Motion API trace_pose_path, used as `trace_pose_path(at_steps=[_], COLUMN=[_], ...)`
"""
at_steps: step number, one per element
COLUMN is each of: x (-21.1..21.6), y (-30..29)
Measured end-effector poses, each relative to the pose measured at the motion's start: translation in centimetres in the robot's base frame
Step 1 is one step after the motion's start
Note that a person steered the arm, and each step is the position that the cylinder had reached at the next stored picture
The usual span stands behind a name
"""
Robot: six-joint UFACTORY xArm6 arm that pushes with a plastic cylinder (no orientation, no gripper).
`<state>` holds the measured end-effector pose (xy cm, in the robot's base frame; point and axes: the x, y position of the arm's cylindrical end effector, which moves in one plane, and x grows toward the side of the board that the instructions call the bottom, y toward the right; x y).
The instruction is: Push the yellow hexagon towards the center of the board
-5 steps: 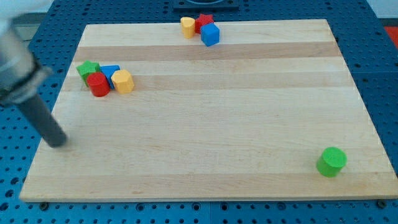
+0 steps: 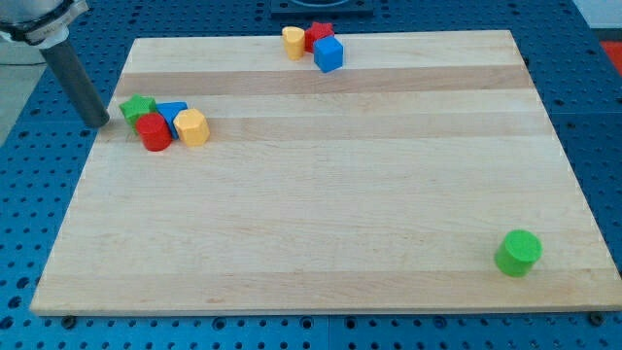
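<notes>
The yellow hexagon (image 2: 193, 126) lies at the board's left, on the right side of a tight cluster with a red cylinder (image 2: 154, 132), a blue block (image 2: 173, 114) and a green star (image 2: 138, 108). My tip (image 2: 98, 121) is at the board's left edge, just left of the green star, with a small gap between them. The rod slants up toward the view's top left corner.
A second cluster sits at the board's top edge: a yellow block (image 2: 293, 42), a red star (image 2: 319, 35) and a blue cube (image 2: 328, 53). A green cylinder (image 2: 518, 252) stands alone near the bottom right. The wooden board (image 2: 330, 194) rests on a blue perforated table.
My tip has moved up the view along the board's left edge, from well below the cluster to level with the green star. No block has moved.
</notes>
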<state>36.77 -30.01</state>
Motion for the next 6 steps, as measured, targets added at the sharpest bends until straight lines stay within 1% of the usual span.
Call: trace_pose_path(at_steps=[1, 2, 3, 4, 5, 6], x=[-0.8, -0.5, 1.1, 2.6, 2.8, 2.8], y=[2.4, 4.0, 8.0, 13.8, 17.5, 18.7])
